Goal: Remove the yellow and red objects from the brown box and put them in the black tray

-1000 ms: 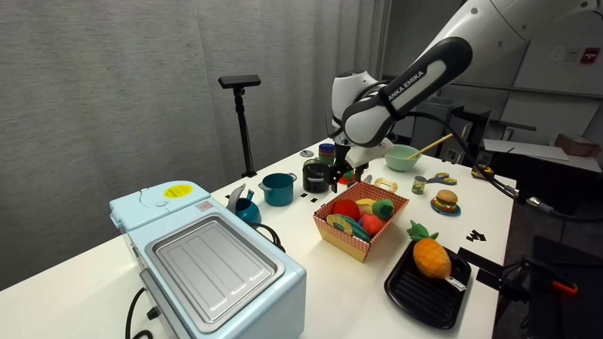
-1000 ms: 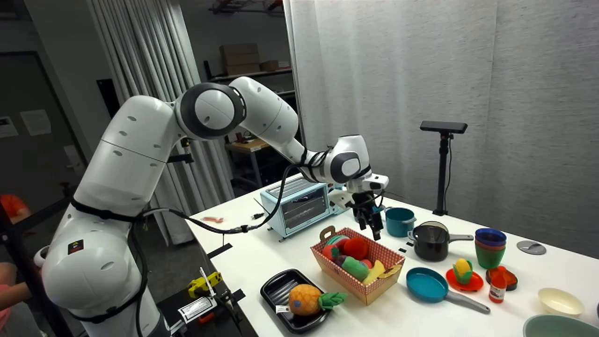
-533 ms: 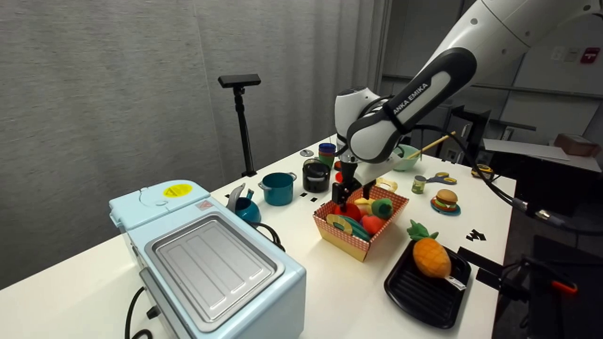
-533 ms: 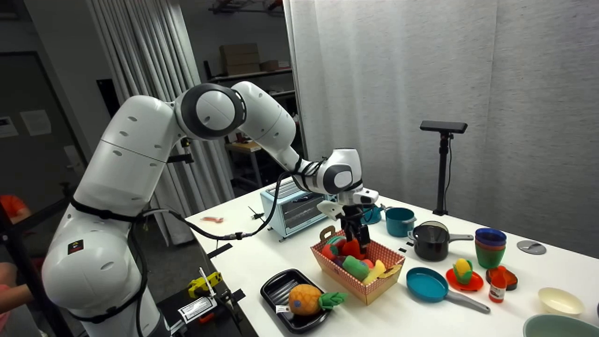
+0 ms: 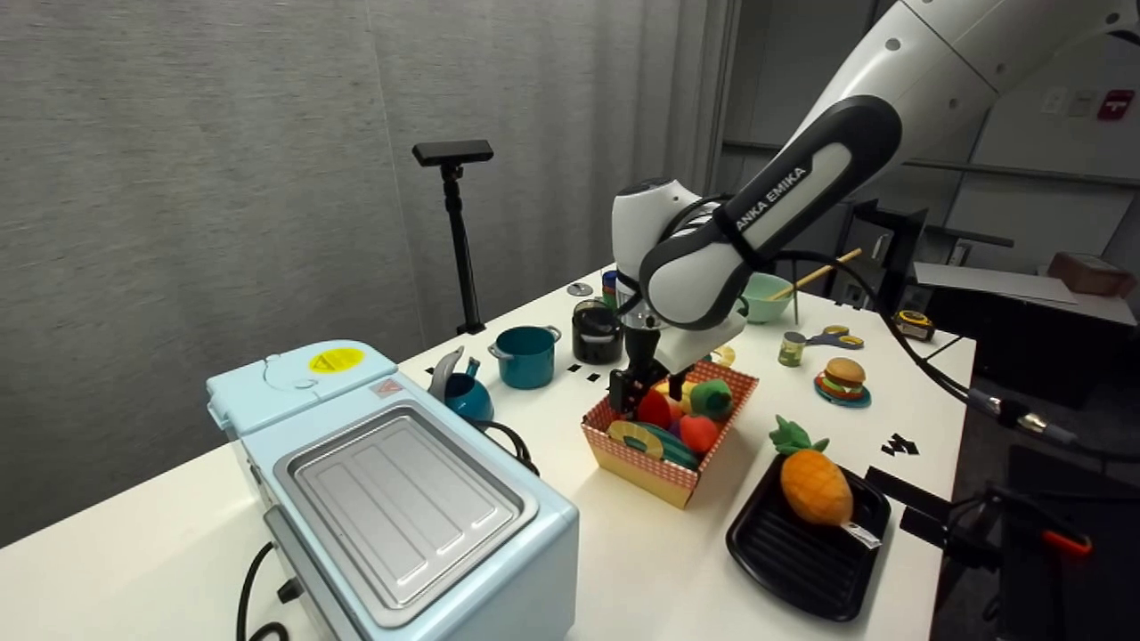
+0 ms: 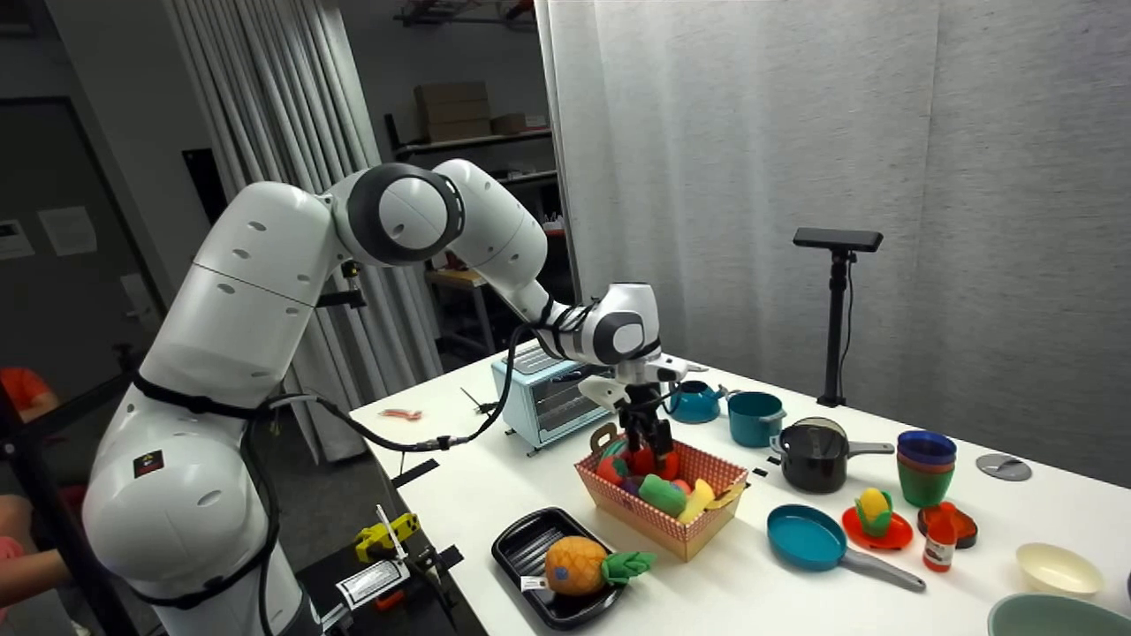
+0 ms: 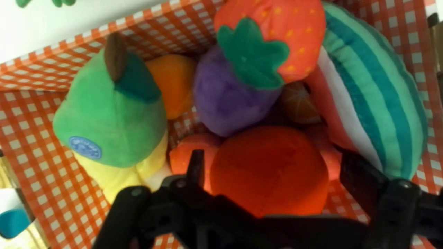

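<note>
Our black two-fingered claw [image 7: 272,156] hangs with its fingers apart, one on either side of a round plain red plush fruit [image 7: 270,174], which we do not see gripped. Just beside one finger lies a green-striped plush watermelon wedge [image 7: 384,93], beside the other a coral-pink plush piece [image 7: 180,154]; if we close off-centre, either could be pinched too, and too shallow a hold might let so round a shape slip. Around them stands a tan cardboard-looking box [image 5: 643,475] lined in red check; it looks light, so a finger catching its wall could drag it. Near it, an orange-yellow plush pineapple [image 5: 816,488] already lies in a shallow black ridged tray [image 5: 791,570]; the red fruit, let go against it, could roll over the low rim
</note>
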